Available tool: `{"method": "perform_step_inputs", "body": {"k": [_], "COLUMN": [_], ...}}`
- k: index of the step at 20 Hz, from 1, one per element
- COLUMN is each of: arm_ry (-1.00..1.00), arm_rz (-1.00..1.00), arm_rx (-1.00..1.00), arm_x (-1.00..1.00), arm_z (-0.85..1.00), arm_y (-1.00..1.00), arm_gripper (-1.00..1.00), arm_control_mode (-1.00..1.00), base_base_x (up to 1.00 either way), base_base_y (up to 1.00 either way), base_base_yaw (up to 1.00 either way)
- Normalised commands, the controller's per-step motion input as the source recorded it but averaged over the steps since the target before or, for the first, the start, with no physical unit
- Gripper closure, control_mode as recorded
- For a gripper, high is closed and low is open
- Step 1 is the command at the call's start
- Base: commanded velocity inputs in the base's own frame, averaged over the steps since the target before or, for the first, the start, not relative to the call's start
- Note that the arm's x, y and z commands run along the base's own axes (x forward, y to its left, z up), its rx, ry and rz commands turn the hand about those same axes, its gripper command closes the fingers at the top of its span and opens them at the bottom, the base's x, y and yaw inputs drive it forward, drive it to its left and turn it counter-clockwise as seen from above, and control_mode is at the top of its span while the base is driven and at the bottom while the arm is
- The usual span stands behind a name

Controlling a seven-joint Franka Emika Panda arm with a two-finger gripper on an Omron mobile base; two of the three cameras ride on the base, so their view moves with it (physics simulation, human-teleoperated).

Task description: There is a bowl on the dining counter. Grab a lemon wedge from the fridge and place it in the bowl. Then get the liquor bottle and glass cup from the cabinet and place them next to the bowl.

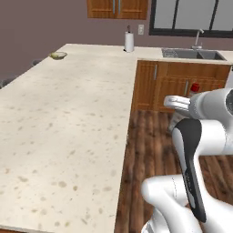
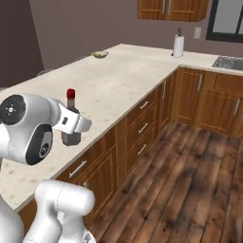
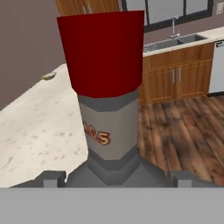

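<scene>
Held in gripper, off the worktop point(image 2: 118, 76), bottle point(image 2: 71, 124), red cap up; hand view shows neck label, base views do not. Hand point(image 3: 113, 177) fingers spread either side of bottle shoulders. Bowl point(image 2: 99, 54) far corner, something pale inside. Broad bare worktop between.

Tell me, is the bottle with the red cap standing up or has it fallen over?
Standing up. The liquor bottle is held up in the gripper with its red cap pointing straight up.
</scene>
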Motion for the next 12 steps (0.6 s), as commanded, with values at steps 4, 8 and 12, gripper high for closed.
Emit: {"method": "perform_step_inputs", "body": {"k": [4, 8, 12], "arm_ry": [0.00, 0.00, 0.00], "arm_rz": [0.00, 0.00, 0.00], "arm_rx": [0.00, 0.00, 0.00], "arm_x": [0.00, 0.00, 0.00], "arm_z": [0.00, 0.00, 0.00], "arm_y": [0.00, 0.00, 0.00], "arm_gripper": [1.00, 1.00, 1.00], "arm_control_mode": [1.00, 1.00, 1.00], "base_base_x": [-0.79, -0.93, -1.00], "base_base_y": [1.00, 1.00, 1.00], "base_base_yaw": [0.40, 0.36, 0.31]}}
